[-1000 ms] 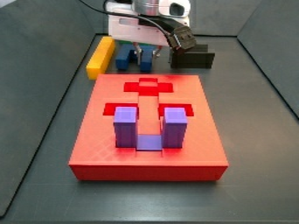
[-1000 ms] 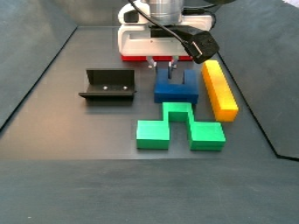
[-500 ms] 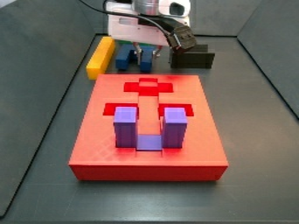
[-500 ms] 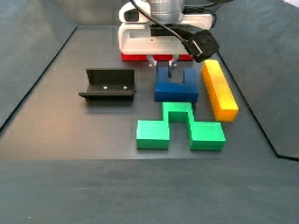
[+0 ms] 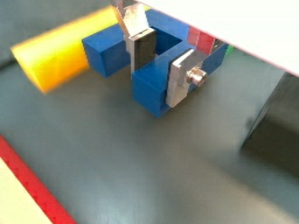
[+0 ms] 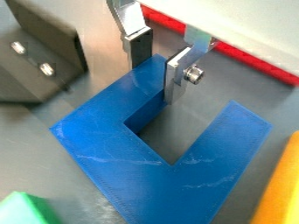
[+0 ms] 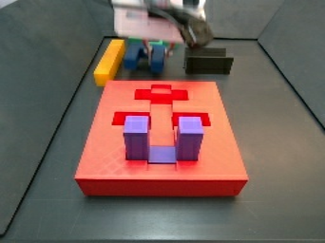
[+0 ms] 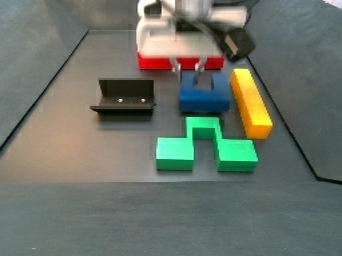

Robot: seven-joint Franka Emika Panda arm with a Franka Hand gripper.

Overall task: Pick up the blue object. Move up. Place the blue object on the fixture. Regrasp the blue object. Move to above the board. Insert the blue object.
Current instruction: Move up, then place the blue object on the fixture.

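The blue object (image 8: 203,100) is a dark blue U-shaped block held just above the floor between the fixture (image 8: 123,97) and a yellow bar (image 8: 250,100). My gripper (image 8: 191,70) lifts it up. In both wrist views the silver fingers (image 5: 181,77) (image 6: 136,48) straddle one prong (image 5: 152,86), one inside the U slot and one on the outer face, pressed against it. The block (image 6: 152,153) shows its open slot below the gripper (image 6: 158,63). The red board (image 7: 159,142) lies nearer in a side view, with the gripper (image 7: 155,47) blurred behind it.
A lighter purple U-shaped block (image 7: 135,133) stands in the board's cutouts. A green block (image 8: 201,148) lies in front of the blue object. The yellow bar (image 7: 110,60) is close beside the free prong. Dark walls ring the floor.
The gripper body has shifted upward slightly and is motion-blurred in a side view. The blue object has risen with the gripper.
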